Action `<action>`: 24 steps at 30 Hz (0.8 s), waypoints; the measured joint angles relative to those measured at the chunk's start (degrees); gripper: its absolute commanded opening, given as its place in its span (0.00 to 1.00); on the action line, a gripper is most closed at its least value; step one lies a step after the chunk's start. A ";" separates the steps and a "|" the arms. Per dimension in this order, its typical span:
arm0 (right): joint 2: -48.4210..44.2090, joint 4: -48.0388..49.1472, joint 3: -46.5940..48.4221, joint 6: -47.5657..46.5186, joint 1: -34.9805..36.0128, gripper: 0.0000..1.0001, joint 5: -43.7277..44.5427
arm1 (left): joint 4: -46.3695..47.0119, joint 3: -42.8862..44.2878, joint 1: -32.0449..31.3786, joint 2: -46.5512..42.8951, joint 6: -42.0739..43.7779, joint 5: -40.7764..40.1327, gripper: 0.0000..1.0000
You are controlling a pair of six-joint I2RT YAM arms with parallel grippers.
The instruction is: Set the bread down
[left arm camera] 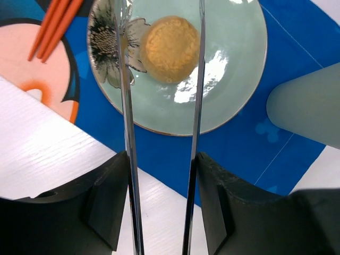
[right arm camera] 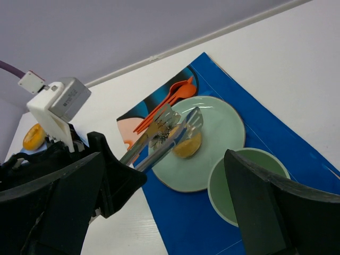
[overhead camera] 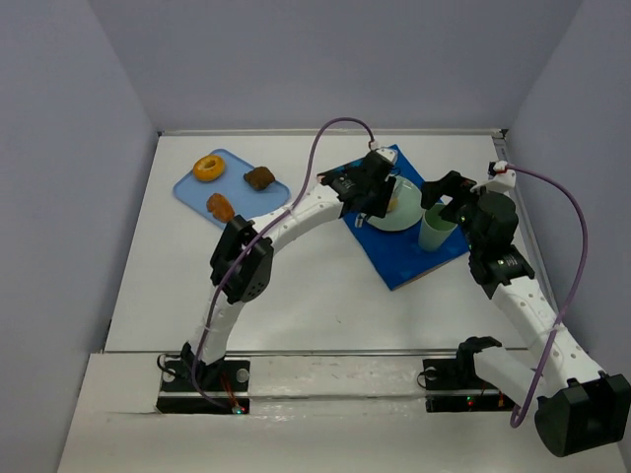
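Observation:
The bread [left arm camera: 170, 49] is a round golden bun lying on a pale green plate [left arm camera: 228, 95] with a flower pattern. My left gripper [left arm camera: 162, 159] holds metal tongs [left arm camera: 129, 133], whose two arms stand on either side of the bread with a small gap. In the right wrist view the tongs [right arm camera: 164, 135] reach over the plate [right arm camera: 218, 138] and their tips straddle the bread [right arm camera: 188, 146]. My right gripper [right arm camera: 186, 170] hangs open above a green cup [right arm camera: 244, 183], holding nothing. From above, the left gripper [overhead camera: 373, 187] covers only the left edge of the plate [overhead camera: 399, 219].
Plate and cup [overhead camera: 436, 232] sit on a blue placemat [overhead camera: 414, 251] with orange utensils [left arm camera: 53, 24] at its far corner. A light blue tray [overhead camera: 187, 187] at back left holds a donut [overhead camera: 208, 167] and two brown pastries [overhead camera: 259, 177]. Grey walls enclose the table.

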 measured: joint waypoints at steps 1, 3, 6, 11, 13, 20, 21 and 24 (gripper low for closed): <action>0.00 0.02 0.00 0.00 0.00 1.00 -0.02 | -0.02 0.00 0.00 -0.59 -0.02 -0.61 0.59; 0.00 0.00 0.00 0.00 0.00 1.00 0.00 | -0.07 -0.13 0.00 -2.12 -0.17 -2.14 0.59; 0.07 0.02 0.00 0.02 0.00 1.00 -0.02 | 0.87 -3.30 0.02 -6.64 -0.52 -4.50 0.59; 0.72 0.00 0.00 0.02 0.00 1.00 -0.07 | 3.43 -11.02 0.70 -17.62 -2.36 -8.09 0.60; 0.94 -0.13 0.00 0.02 0.00 1.00 -0.11 | 3.37 -13.81 1.33 -21.99 -4.17 -10.12 0.59; 0.92 -0.28 0.00 0.04 0.00 1.00 -0.11 | 0.81 -31.89 12.50 -34.88 -14.56 -17.40 0.60; 0.94 -0.28 0.00 0.04 0.00 1.00 -0.11 | -0.09 -34.86 15.21 -36.35 -16.04 -18.62 0.61; 1.57 -0.26 0.00 0.04 0.00 1.00 -0.26 | -3.67 -41.77 21.07 -39.95 -20.04 -22.29 0.62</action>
